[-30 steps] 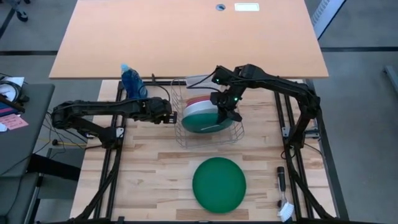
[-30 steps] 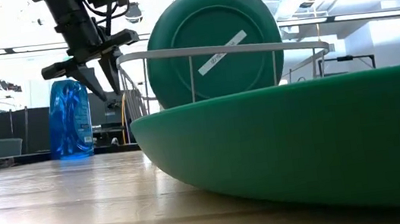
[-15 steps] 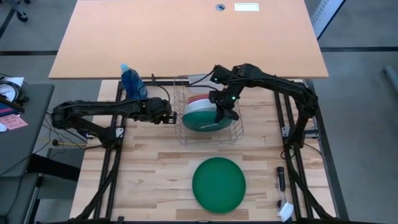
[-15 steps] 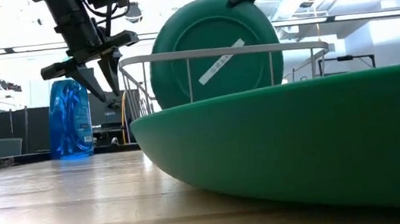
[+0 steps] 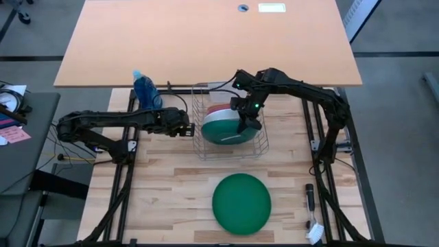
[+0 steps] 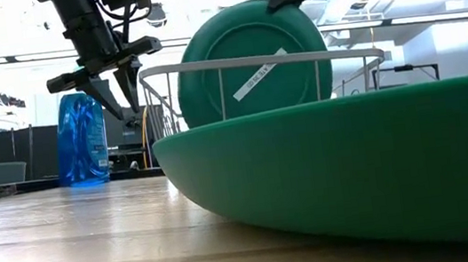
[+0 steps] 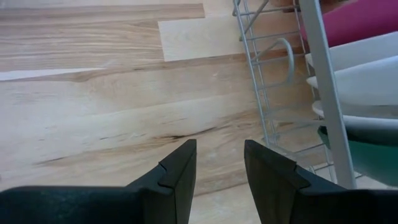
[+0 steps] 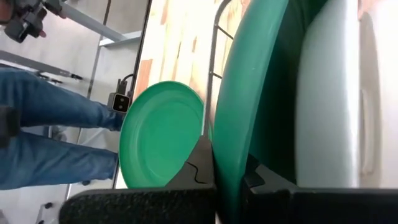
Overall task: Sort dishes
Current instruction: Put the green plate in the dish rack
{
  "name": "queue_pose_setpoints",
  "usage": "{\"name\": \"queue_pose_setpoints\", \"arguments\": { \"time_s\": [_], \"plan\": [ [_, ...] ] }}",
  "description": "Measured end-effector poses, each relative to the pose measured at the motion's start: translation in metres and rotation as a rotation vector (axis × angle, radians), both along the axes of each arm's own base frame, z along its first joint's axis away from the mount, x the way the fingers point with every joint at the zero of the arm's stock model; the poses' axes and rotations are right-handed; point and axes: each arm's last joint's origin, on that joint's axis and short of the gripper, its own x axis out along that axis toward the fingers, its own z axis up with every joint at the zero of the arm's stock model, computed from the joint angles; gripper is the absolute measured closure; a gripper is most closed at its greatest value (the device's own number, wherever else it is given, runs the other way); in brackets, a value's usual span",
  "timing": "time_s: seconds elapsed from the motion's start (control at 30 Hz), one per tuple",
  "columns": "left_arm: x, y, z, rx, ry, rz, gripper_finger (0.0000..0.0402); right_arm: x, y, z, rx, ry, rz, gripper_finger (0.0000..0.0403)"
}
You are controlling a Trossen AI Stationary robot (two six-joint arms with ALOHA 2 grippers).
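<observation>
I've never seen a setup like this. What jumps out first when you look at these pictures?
Probably the right gripper, shut on the rim of a green plate standing on edge in the wire dish rack mid-table, in front of white and pink plates. A second green plate lies flat on the wooden table nearer the front edge. The left gripper waits open beside the rack, near a blue spray bottle.

R gripper (image 5: pixel 245 126) on green plate (image 5: pixel 223 132) in rack (image 5: pixel 258 149); L gripper (image 5: pixel 186 126) beside.
</observation>
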Motion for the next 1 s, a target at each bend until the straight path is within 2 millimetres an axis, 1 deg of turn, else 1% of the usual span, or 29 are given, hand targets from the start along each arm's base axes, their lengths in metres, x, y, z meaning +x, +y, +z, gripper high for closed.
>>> {"name": "queue_pose_setpoints", "arguments": {
  "time_s": [0.13,0.47,0.57,0.9,1.0],
  "plan": [
    [0.000,0.000,0.000,0.006,0.006,-0.014,0.0272,0.003,-0.004,-0.005,0.011,0.012,-0.020,0.0396],
    [0.000,0.000,0.000,0.021,0.008,-0.008,0.0272,0.003,-0.004,-0.005,0.021,0.009,-0.026,0.0396],
    [0.000,0.000,0.000,0.020,0.008,-0.007,0.0272,0.004,-0.004,-0.004,0.066,0.011,-0.046,0.0396],
    [0.000,0.001,0.000,0.039,0.014,-0.001,0.0272,0.000,0.000,0.014,0.104,0.062,-0.100,0.0396],
    [0.000,0.001,0.000,0.041,0.014,0.001,0.0272,-0.001,-0.001,0.015,0.108,0.068,-0.102,0.0396]
  ]
}}
